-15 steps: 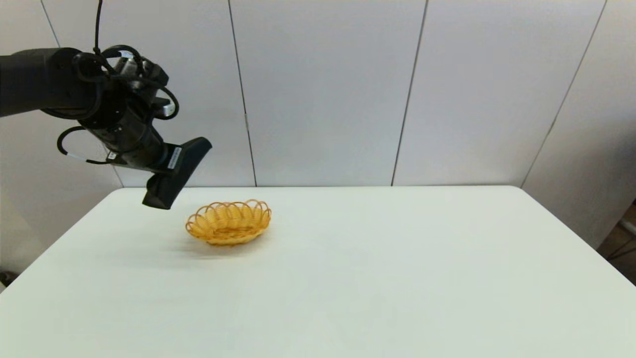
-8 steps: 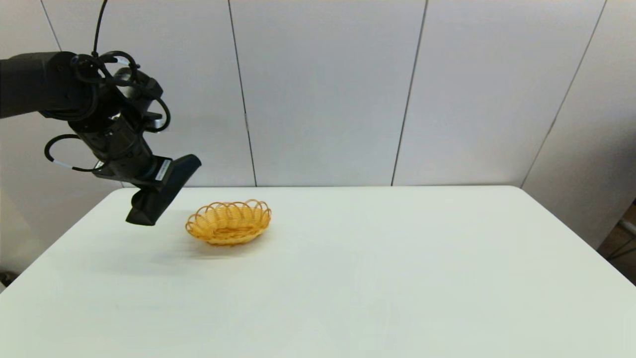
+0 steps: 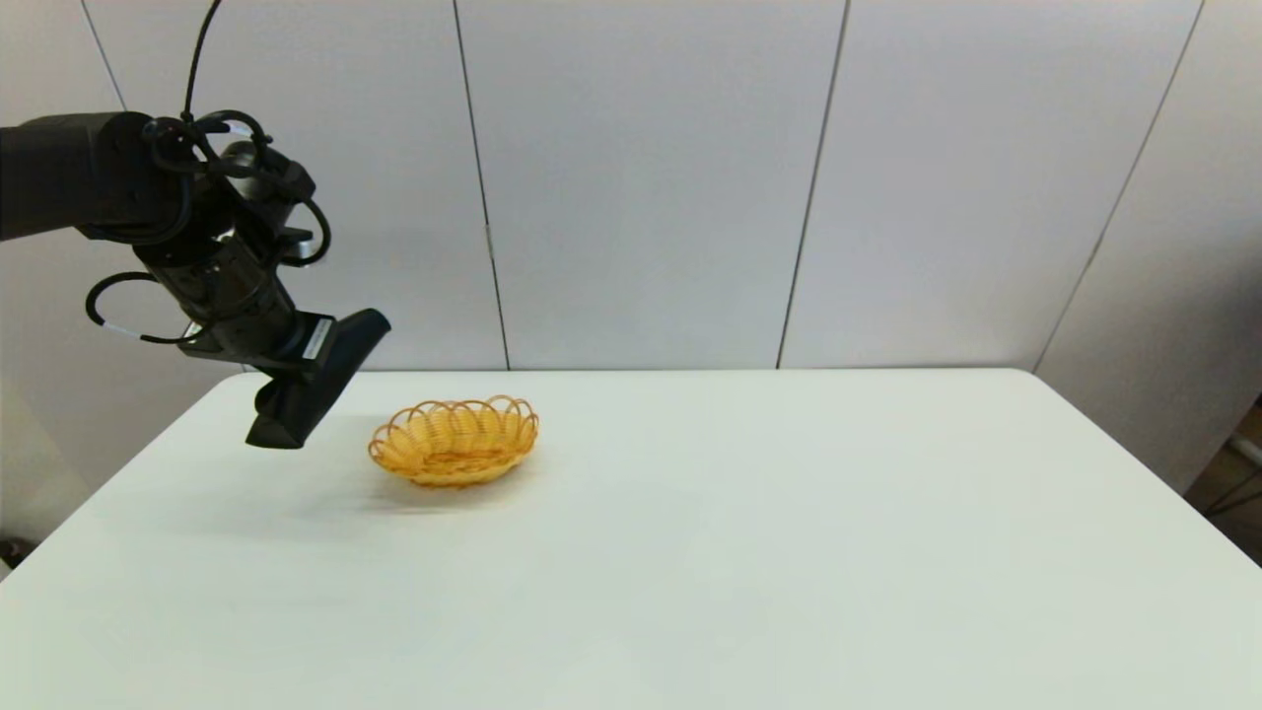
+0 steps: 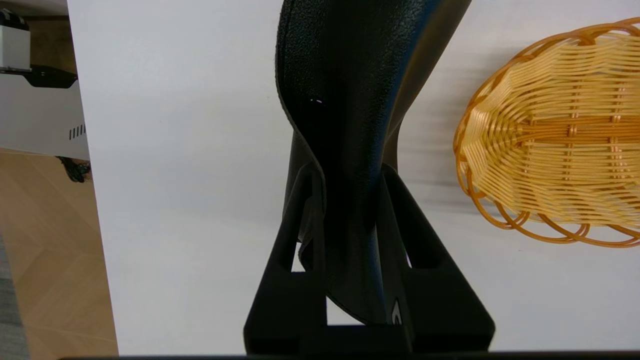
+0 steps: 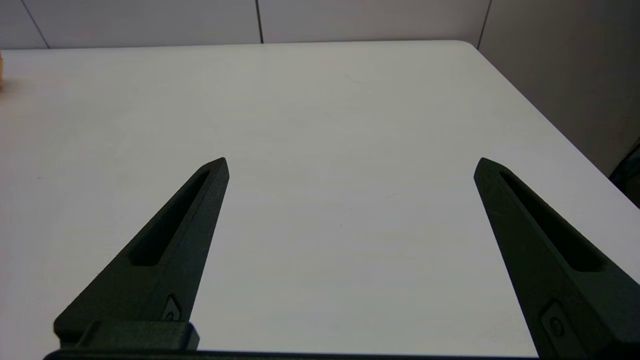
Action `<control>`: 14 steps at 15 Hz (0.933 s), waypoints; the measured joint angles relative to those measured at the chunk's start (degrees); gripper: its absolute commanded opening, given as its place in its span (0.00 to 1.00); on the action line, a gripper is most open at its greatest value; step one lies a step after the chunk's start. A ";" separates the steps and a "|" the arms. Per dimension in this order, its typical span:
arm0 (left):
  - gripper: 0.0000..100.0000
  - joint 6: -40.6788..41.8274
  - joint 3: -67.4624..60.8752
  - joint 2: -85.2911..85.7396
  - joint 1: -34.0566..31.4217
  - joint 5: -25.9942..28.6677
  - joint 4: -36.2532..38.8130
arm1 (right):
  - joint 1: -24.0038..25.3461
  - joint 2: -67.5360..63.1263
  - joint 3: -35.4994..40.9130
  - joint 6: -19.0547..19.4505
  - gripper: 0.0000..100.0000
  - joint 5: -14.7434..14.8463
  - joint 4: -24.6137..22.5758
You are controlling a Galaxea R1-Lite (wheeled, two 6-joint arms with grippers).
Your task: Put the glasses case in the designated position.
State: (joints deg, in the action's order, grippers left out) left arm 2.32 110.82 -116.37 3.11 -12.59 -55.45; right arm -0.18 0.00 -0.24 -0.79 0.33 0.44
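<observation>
Hanging above the far-left part of the white table (image 3: 690,552), the left gripper (image 4: 345,187) has its jaws clamped on the glasses case (image 3: 314,380), which is off the surface and tilted, lower end toward the table. Case is just left of the wicker basket (image 3: 455,441), not touching it. In the left wrist view, fingers (image 4: 300,220) squeeze the black case's middle. Right gripper (image 5: 350,167) sits low over bare tabletop on the right side, jaws wide apart, holding nothing.

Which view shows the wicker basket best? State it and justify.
The head view: the whole basket sits unobstructed on the table. The left wrist view crops it beside the pincer-held glasses case. The right wrist view shows only a sliver of it.
</observation>
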 measured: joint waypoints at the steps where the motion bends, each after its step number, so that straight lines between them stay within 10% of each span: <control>1: 0.00 0.02 0.06 -0.05 -0.05 0.02 0.02 | 0.00 0.00 0.00 0.02 1.00 -0.02 0.00; 5: 0.00 0.05 0.09 -0.16 -0.05 0.04 0.00 | 0.00 0.00 0.02 0.02 1.00 0.00 -0.04; 6: 1.00 -0.01 0.09 -0.16 -0.05 0.04 -0.27 | 0.00 0.00 0.02 0.02 1.00 0.00 -0.04; 14: 1.00 0.00 0.28 -0.57 0.13 0.09 0.05 | 0.00 0.00 -0.02 0.00 1.00 -0.04 -0.04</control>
State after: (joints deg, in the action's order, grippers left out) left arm 2.32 111.11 -116.94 3.24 -12.51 -55.41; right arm -0.18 0.00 -0.27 -0.79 0.29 0.40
